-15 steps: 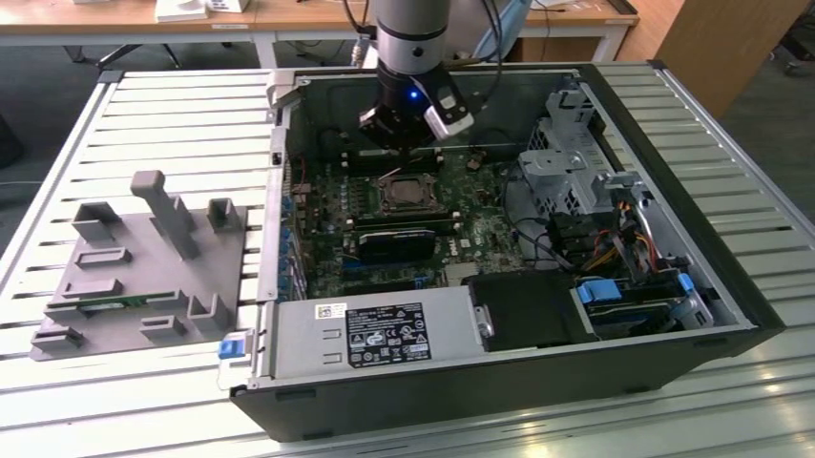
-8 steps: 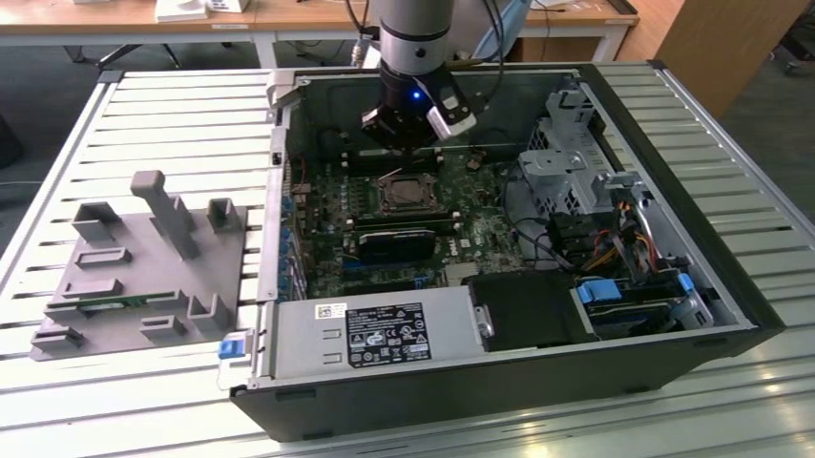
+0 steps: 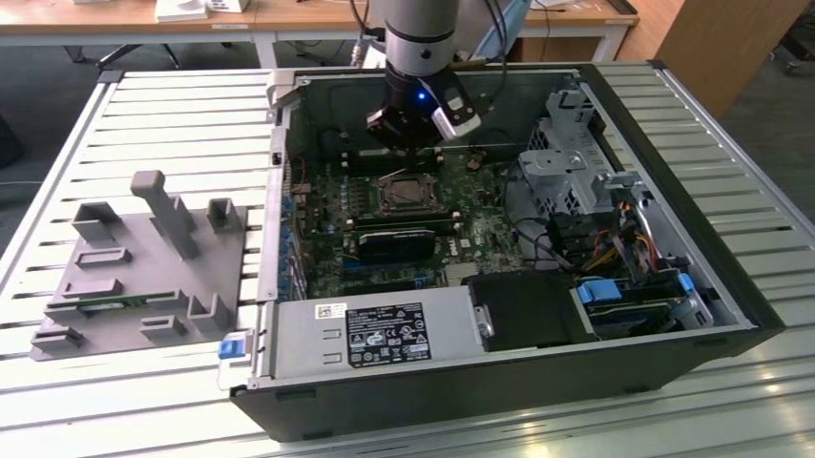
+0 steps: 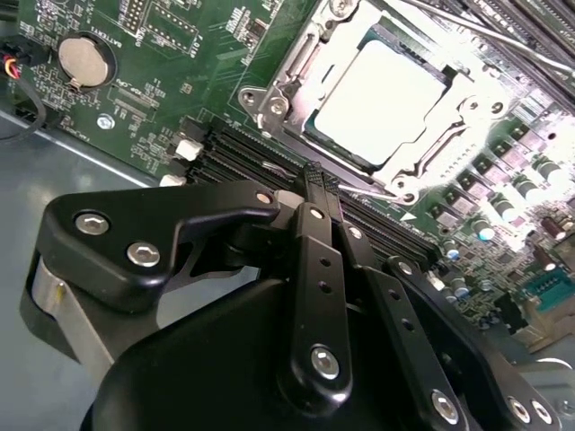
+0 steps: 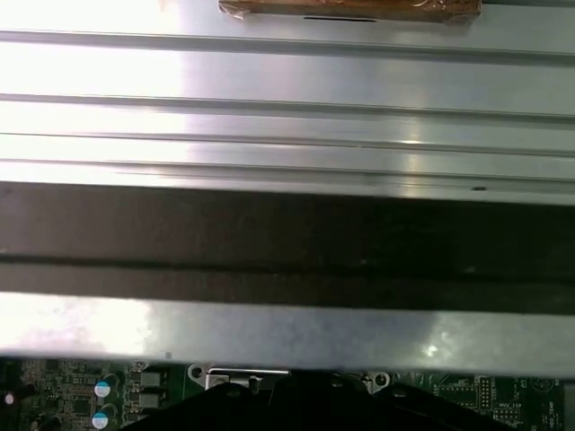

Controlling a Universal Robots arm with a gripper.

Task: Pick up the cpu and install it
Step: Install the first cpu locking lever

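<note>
The cpu point(image 4: 377, 99), a flat square chip with a bright silvery top, lies inside the metal frame of the motherboard socket point(image 3: 405, 194), and the frame stands open around it. In the exterior view my gripper point(image 3: 411, 143) hangs low inside the open computer case, just beyond the socket. In the second wrist view the gripper point(image 4: 316, 178) has its black fingers point(image 4: 310, 233) pressed together with nothing between them. Their tips sit over the memory slots beside the socket, apart from the cpu.
A black ribbed block point(image 3: 395, 243) sits on the board near the socket. A grey power supply box point(image 3: 369, 334) fills the case's near edge, with drive cages and cables point(image 3: 586, 191) on the exterior view's right. A grey fixture tray point(image 3: 140, 267) stands outside on the slatted table.
</note>
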